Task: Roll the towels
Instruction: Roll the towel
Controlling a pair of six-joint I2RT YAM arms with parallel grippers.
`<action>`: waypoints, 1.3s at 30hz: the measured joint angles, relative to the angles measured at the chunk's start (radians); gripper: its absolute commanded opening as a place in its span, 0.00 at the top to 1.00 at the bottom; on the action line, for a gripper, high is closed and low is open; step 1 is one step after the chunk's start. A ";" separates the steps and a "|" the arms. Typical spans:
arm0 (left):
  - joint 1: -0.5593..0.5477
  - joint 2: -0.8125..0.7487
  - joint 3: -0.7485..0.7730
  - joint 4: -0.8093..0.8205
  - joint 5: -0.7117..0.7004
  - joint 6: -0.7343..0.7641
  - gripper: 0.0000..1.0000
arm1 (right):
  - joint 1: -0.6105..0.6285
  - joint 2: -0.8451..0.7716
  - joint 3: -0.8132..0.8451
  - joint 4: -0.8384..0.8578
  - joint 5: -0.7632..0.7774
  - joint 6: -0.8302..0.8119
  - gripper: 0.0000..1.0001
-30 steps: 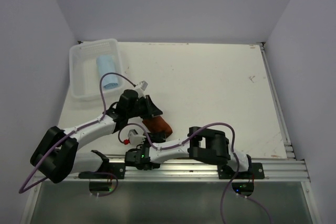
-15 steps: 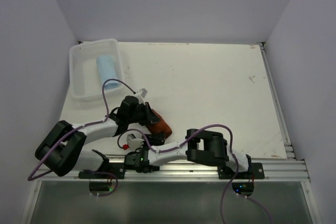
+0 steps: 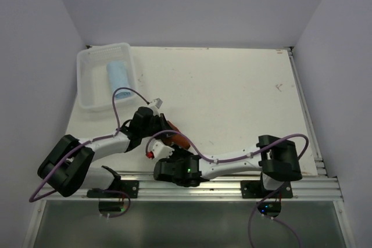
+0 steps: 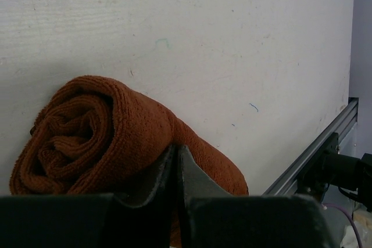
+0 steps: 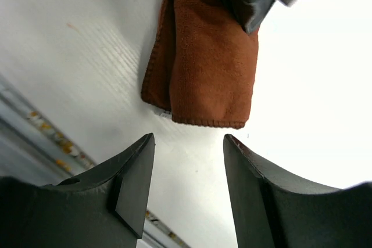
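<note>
Rust towel [image 4: 99, 126], coiled at lower left, is pinned by my closed left gripper [image 4: 176, 154] so it cannot unwind; my right gripper [image 5: 189, 143] gapes empty before its flat end.

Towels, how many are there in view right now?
2. A light blue towel lies rolled in the white basket at the far left of the table; a rust-brown towel sits partly rolled near its front edge. The arms may hide more.
</note>
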 measured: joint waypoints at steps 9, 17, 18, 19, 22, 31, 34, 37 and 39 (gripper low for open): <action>0.000 -0.014 -0.019 0.004 -0.007 0.000 0.91 | -0.030 -0.248 -0.146 0.164 -0.140 0.065 0.41; 0.000 -0.037 -0.037 0.008 -0.013 0.000 0.91 | -0.300 -0.401 -0.308 0.335 -0.375 0.193 0.37; 0.000 -0.040 -0.041 0.008 -0.014 0.000 0.91 | -0.328 -0.402 -0.322 0.351 -0.398 0.206 0.36; 0.000 -0.043 -0.045 0.009 -0.014 0.000 0.91 | -0.350 -0.402 -0.336 0.370 -0.424 0.221 0.35; 0.000 -0.054 -0.054 0.012 -0.016 -0.001 0.91 | -0.402 -0.399 -0.379 0.429 -0.515 0.269 0.34; 0.000 -0.076 -0.071 0.014 -0.019 -0.002 0.91 | -0.452 -0.324 -0.444 0.578 -0.687 0.374 0.33; 0.000 -0.089 -0.084 0.015 -0.023 -0.006 0.91 | -0.452 -0.291 -0.446 0.612 -0.716 0.392 0.33; 0.000 -0.113 -0.100 0.014 -0.029 -0.011 0.91 | -0.452 -0.266 -0.459 0.650 -0.733 0.408 0.33; 0.000 -0.131 -0.114 0.014 -0.035 -0.018 0.92 | -0.453 -0.248 -0.462 0.668 -0.747 0.417 0.33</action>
